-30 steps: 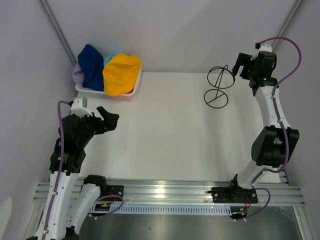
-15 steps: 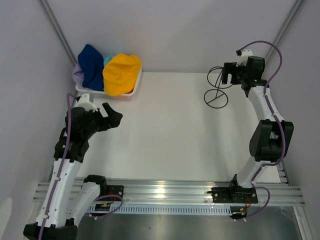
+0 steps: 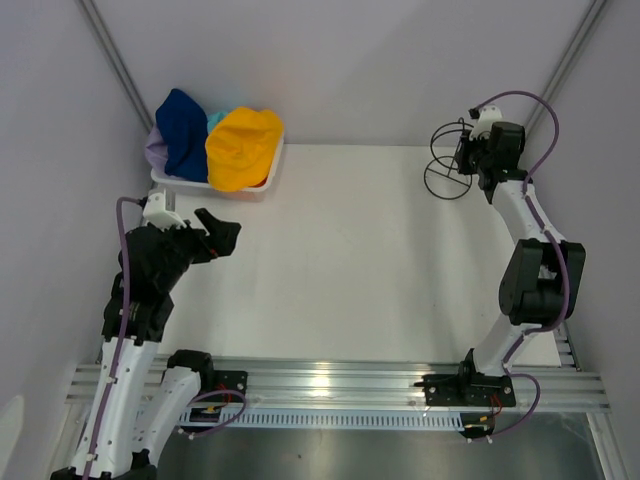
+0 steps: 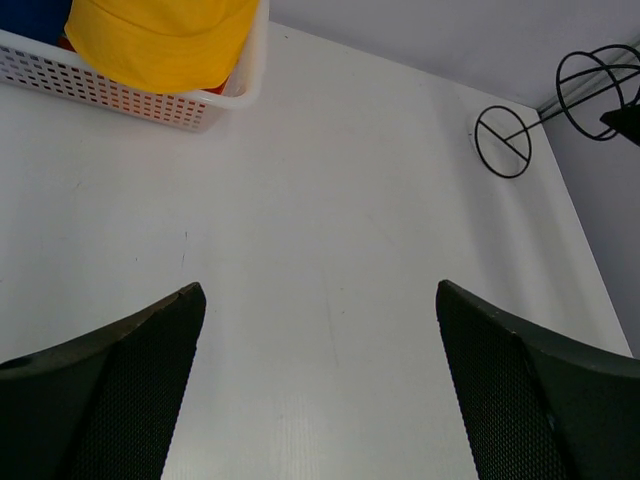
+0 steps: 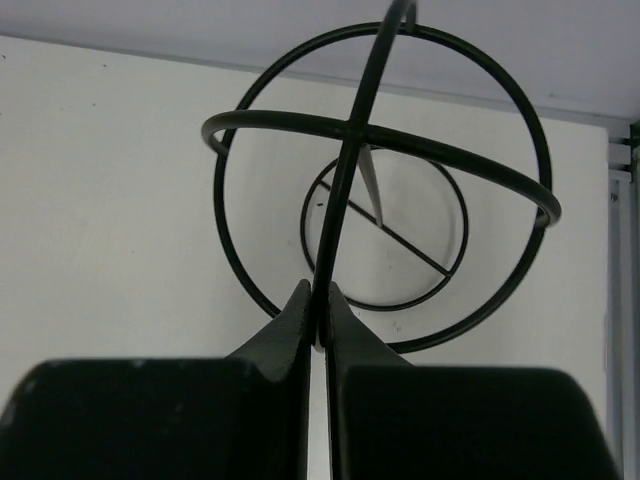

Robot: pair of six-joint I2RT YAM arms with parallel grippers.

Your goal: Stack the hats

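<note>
We see the yellow hat [image 3: 243, 148] on top of a heap in the basket [image 3: 200, 186] at the desk's [image 3: 350, 250] far left corner, its soft brim drooping over the near rim. The navy hat [image 3: 185, 133] is draped just left of it, touching it. A sliver of the teal hat [image 3: 215, 119] shows between them. The lavender hat [image 3: 154, 150] peeks out at the far left, and a red scrap [image 4: 216, 89] shows under the yellow brim.
</note>
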